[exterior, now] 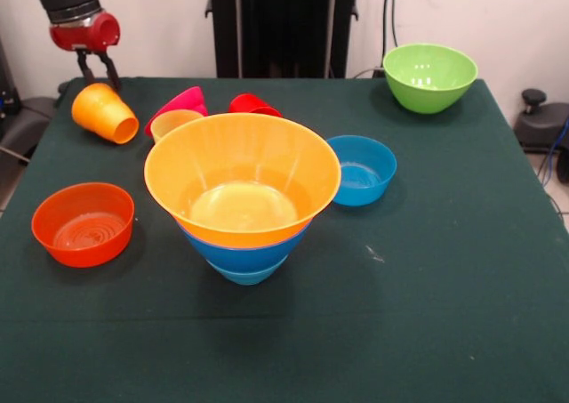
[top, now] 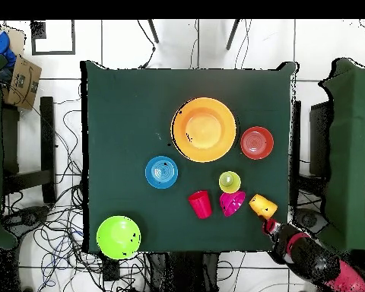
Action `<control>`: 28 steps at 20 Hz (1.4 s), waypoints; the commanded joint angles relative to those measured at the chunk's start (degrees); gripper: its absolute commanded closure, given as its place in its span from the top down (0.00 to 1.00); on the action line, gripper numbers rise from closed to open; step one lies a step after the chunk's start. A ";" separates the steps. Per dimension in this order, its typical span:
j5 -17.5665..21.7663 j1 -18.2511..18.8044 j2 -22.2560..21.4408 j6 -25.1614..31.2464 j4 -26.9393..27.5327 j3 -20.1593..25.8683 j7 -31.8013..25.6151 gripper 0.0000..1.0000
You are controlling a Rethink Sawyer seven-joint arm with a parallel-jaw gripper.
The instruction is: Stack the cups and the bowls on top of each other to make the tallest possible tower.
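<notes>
Standing across the table from the arm, I start at the left edge, where the shallow orange bowl (exterior: 83,223) sits upright on the green table (exterior: 462,287), close beside the tower. Behind it, near the far left corner, the orange-yellow cup (exterior: 105,112) lies tipped on its side with its base toward the table's middle. The gripper (exterior: 97,68) hangs just above that cup's mouth, red wrist over two dark fingers (exterior: 111,68) that stand a little apart; I cannot tell whether they are loose or pinching the cup's rim. From overhead, the gripper (top: 270,225) meets the cup (top: 262,205) right at the table's edge.

Moving right, the magenta bowl (exterior: 178,103) lies tilted, with the yellow cup (exterior: 174,121) just in front of it, and the red cup (exterior: 252,105) lies on its side beside them, all partly hidden behind the tower (exterior: 242,194). The tower stands in the middle: a small light-blue bowl (exterior: 244,275) lowest, the large blue bowl (exterior: 240,250) nested on it, and the wide yellow-orange bowl (exterior: 242,176) uppermost, mouth up.

Just right of the tower, nearly touching its rim, a small blue bowl (exterior: 361,170) sits upright. Farthest right, at the far corner, the lime green bowl (exterior: 429,77) stands alone.
</notes>
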State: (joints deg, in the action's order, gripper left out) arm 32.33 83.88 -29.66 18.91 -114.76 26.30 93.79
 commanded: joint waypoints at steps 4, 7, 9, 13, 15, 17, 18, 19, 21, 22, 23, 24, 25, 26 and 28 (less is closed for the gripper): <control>1.14 -3.00 1.93 0.90 2.56 3.10 -0.49 1.00; 0.82 -2.76 1.77 1.04 2.23 3.57 -0.56 1.00; 0.71 -2.78 1.66 1.15 2.16 3.72 -0.58 1.00; 0.79 -2.53 1.56 0.92 2.01 4.12 -0.75 1.00; 0.86 -2.38 1.51 0.55 1.95 4.38 -0.70 1.00; 0.98 -2.37 1.59 0.21 2.21 4.60 -0.71 1.00; 0.95 -2.38 1.45 -0.09 1.95 4.57 -0.38 1.00; 1.07 -2.34 1.42 -0.64 1.91 4.60 -0.12 1.00; 1.25 -1.82 1.69 -1.38 1.84 5.15 -0.17 0.00; 1.30 -1.58 1.81 -1.74 1.77 5.37 -0.15 0.00; 1.35 -1.34 1.92 -2.10 1.69 5.60 -0.14 0.00; 1.38 -0.84 2.26 -2.17 1.61 6.17 -0.51 0.00; 1.44 -0.54 2.50 -2.45 1.58 6.57 -0.55 0.00; 1.42 -0.50 2.62 -2.47 1.55 6.76 -0.40 0.00; 1.32 -0.84 2.41 -3.05 1.24 6.66 0.74 0.00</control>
State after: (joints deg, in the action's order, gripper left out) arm 32.34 85.20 -29.59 18.81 -114.78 29.24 93.79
